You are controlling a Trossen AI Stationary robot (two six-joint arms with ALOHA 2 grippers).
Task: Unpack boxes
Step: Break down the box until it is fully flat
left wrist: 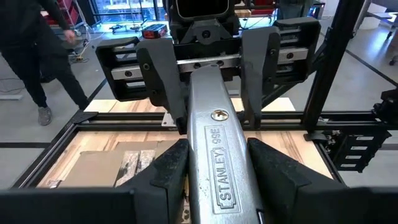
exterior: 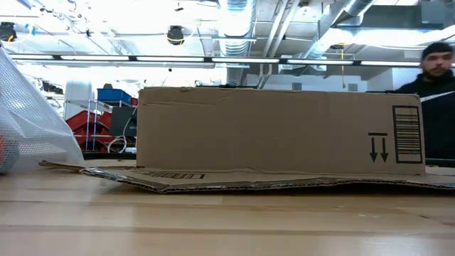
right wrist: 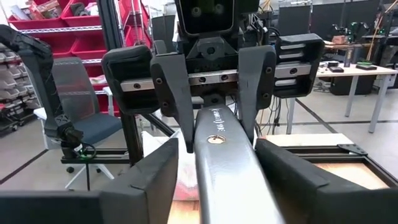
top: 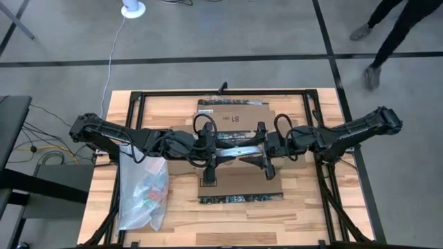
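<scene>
So the cardboard box (top: 235, 149) sits mid-table, flaps splayed flat on the wood; from table height its tall side wall shows a barcode and two down arrows. Both arms meet right above it. The left gripper (left wrist: 214, 165) and the right gripper (right wrist: 214, 165) are each clamped on opposite ends of one silver Stanley utility knife (top: 239, 146), held level over the box's middle. A clear plastic bag (top: 143, 190) lies on the table's left side, just beside the box. A person (exterior: 435, 67) stands behind the table at far right.
</scene>
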